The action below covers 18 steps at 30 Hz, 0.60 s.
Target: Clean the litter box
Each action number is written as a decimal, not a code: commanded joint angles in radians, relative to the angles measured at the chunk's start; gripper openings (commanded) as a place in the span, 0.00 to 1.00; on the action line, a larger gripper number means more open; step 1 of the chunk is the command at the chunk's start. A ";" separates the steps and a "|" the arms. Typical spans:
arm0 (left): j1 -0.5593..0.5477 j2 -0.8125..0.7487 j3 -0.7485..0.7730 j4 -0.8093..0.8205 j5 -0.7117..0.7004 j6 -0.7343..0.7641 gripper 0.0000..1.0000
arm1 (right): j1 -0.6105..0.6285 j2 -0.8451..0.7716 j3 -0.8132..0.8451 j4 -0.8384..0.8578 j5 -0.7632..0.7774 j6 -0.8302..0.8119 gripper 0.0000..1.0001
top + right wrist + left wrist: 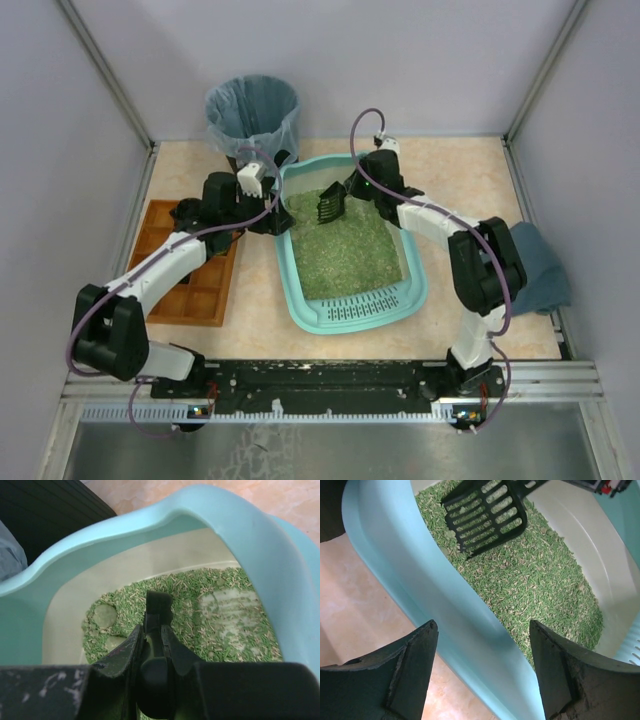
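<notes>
Showing R-wrist only: clumps point(105, 615) by scoop point(158, 609)

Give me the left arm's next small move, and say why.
Probably close the left gripper on the litter box rim. Its jaws stand open astride the side wall, one outside, one inside, not yet gripping, while the right gripper holds the black scoop inside the box. A clamped rim would likely steady the box for scooping.
</notes>
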<state>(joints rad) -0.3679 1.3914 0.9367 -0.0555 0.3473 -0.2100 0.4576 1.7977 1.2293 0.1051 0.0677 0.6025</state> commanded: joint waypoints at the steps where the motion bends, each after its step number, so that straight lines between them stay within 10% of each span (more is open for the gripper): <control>1: -0.018 0.011 0.040 -0.023 0.005 0.033 0.79 | 0.001 0.061 0.077 -0.037 -0.029 0.039 0.00; 18: -0.041 0.038 0.062 -0.056 -0.021 0.051 0.78 | 0.092 0.126 -0.008 0.053 -0.227 0.277 0.00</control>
<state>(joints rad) -0.4034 1.4254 0.9688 -0.1108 0.3309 -0.1776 0.4999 1.9068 1.2675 0.1509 -0.0654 0.8131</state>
